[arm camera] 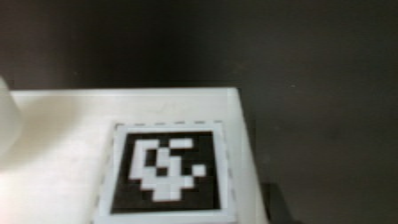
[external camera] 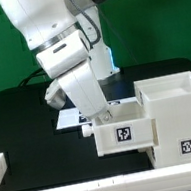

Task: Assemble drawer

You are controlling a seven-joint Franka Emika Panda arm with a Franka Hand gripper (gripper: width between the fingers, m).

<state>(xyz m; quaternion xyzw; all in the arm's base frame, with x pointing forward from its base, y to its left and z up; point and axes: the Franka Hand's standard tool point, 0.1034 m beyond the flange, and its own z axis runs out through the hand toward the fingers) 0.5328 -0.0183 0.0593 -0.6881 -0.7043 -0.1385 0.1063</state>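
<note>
In the exterior view the white cube-shaped housing point(external camera: 179, 119) stands at the right, open on top, with a tag on its front. A smaller white tray point(external camera: 124, 133) with a tag on its front sits against the housing's left side, apparently partly inside it. My gripper point(external camera: 103, 114) points down at the tray's far left corner and touches its rim. Its fingertips are too small to tell open from shut. The wrist view shows a blurred white surface with a black-and-white tag point(arm camera: 169, 170), very close, and the dark table beyond it. No fingers show there.
The marker board point(external camera: 69, 117) lies on the black table behind the arm, mostly hidden. Another white part point(external camera: 0, 167) sits at the exterior view's left edge. A white rail runs along the table's front edge point(external camera: 109, 185).
</note>
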